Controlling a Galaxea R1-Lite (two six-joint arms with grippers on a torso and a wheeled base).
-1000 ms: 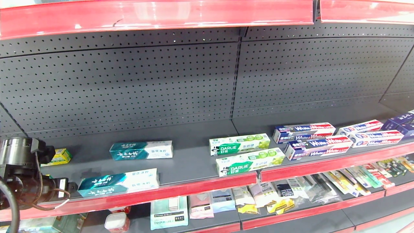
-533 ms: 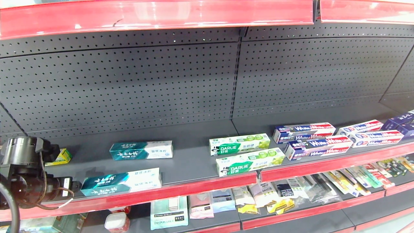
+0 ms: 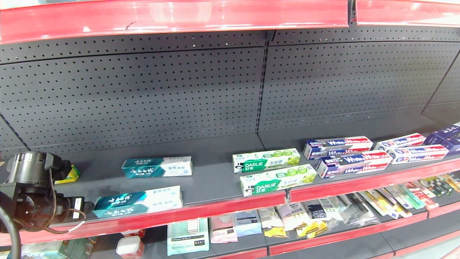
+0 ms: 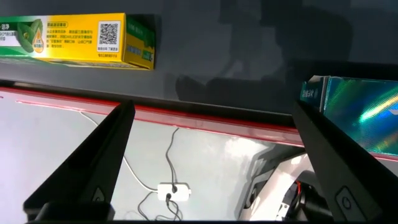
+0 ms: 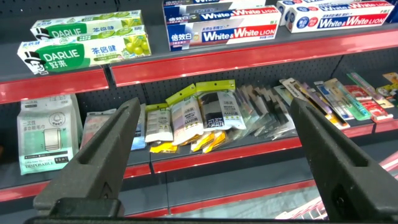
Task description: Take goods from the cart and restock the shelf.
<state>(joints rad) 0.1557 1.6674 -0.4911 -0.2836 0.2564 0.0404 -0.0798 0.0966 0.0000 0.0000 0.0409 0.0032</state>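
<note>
My left arm sits at the left end of the grey shelf, against the red front lip. My left gripper is open with nothing between its fingers. The end of a teal toothpaste box lies right beside one finger. That box lies along the shelf's front edge, and a second teal box lies behind it. A yellow-green box is at the shelf's far left. My right gripper is open and empty, held in front of the lower shelves.
Two green toothpaste boxes lie mid-shelf, with blue-and-red white boxes and dark blue boxes to the right. The shelf below holds hanging packets and toothbrush packs. Bare shelf lies behind the boxes.
My left arm has shifted a little to the right along the shelf front, and the front teal box has slid right with it. The other boxes have not moved.
</note>
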